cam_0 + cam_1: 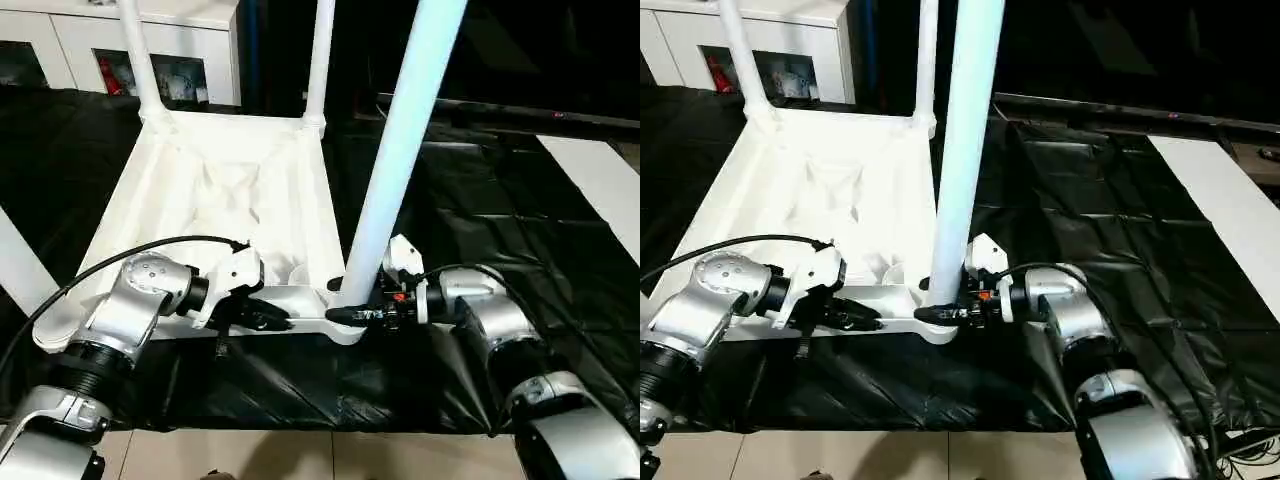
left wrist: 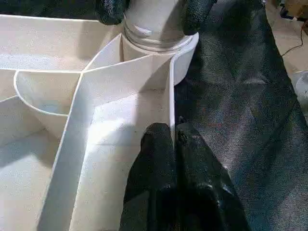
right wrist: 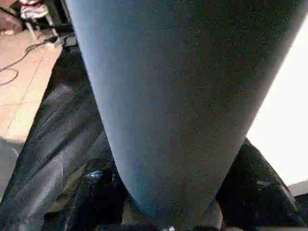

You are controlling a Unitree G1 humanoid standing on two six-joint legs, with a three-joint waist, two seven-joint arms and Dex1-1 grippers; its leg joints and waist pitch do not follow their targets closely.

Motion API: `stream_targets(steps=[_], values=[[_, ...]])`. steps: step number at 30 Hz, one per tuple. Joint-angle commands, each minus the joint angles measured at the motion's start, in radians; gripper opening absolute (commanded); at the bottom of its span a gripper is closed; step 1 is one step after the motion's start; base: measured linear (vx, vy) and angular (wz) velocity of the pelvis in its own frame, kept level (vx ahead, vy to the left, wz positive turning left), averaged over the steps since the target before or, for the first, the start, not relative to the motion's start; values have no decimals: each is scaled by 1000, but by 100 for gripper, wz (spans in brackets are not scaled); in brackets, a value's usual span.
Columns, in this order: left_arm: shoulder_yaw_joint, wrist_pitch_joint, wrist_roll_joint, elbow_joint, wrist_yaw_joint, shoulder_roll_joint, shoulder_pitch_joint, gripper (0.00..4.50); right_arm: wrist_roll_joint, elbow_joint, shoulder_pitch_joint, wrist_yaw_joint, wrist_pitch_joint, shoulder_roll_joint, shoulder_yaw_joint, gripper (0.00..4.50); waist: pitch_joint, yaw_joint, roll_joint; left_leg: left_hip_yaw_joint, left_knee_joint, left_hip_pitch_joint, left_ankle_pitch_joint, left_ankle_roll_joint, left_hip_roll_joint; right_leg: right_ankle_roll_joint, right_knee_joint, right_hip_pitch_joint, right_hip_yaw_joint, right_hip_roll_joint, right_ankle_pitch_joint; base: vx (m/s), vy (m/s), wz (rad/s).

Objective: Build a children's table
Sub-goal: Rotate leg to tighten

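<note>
The white table top (image 1: 230, 200) lies upside down on the black cover, ribbed underside up. Two white legs (image 1: 140, 60) stand in its far corner sockets. A third leg (image 1: 400, 150) stands upright in the near right socket (image 1: 345, 320). My right gripper (image 1: 350, 314) is shut around the base of this leg; its fingers (image 2: 195, 12) show on both sides of the leg. My left gripper (image 2: 173, 139) is shut on the top's near rim wall (image 2: 171, 106), close to that socket. A further white leg (image 1: 15, 260) slants at the left edge.
The black-covered work table (image 1: 480, 230) carries the top. A white board (image 1: 600, 180) lies at the far right. A white cabinet (image 1: 120, 50) stands behind. Pale floor (image 1: 250, 455) runs along the near edge.
</note>
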Motion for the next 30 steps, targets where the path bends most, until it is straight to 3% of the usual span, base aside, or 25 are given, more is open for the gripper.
stream_targets(steps=[1,4,5,7,12,16,21,22,26,30], values=[[-15,21,9,6,47,-31,-14,0,39,-2,36,-43,61,20,-18,211,-56,-3,17,18,-58,3,-168,29,-5,-225,-68,56,47,-60,-101,0,0,0],[-9,46,37,8,146,-68,-21,0,40,-28,81,-165,60,58,-40,206,-48,-4,15,15,-64,6,-223,14,-7,-198,-83,54,47,-64,-215,0,0,0],[-9,53,41,6,164,-78,-22,0,35,-27,87,-195,57,66,-43,206,-45,-6,13,12,-65,12,-272,8,-8,-171,-95,49,47,-66,-324,0,0,0],[-4,79,49,-3,222,-110,-24,0,22,-22,103,-293,44,96,-56,205,-41,-8,13,9,-69,14,-296,-2,-9,-142,-103,45,46,-66,-402,0,0,0],[-8,131,77,-19,365,-205,-36,0,-9,-8,117,-496,33,191,-73,201,-41,-18,11,4,-70,16,-328,-11,-12,-93,-118,39,41,-67,-507,0,0,0],[-37,175,98,-45,444,-288,-33,0,-23,48,63,-715,29,299,-94,200,-41,-37,12,-2,-69,13,-349,-11,-16,-76,-123,34,36,-66,-547,0,0,0],[-49,181,109,-52,460,-309,-27,0,-23,51,19,-749,-4,350,-91,200,-43,-44,12,-1,-70,10,-358,3,-16,-78,-123,33,37,-64,-503,0,0,0],[-49,181,109,-53,457,-307,-26,0,-17,46,20,-740,-4,351,-94,256,-42,-45,12,-1,-71,9,-357,5,-16,-81,-122,33,38,-63,-495,0,0,0],[-34,163,105,-61,431,-270,-15,0,23,-4,39,-637,18,279,-123,291,-43,-46,10,1,-71,6,-346,18,-14,-97,-118,37,41,-61,-449,0,0,0],[-22,155,100,-70,407,-231,2,0,73,-56,56,-495,52,174,-148,320,-49,-43,12,8,-68,-1,-272,38,-11,-147,-103,47,46,-60,-309,0,0,0]])
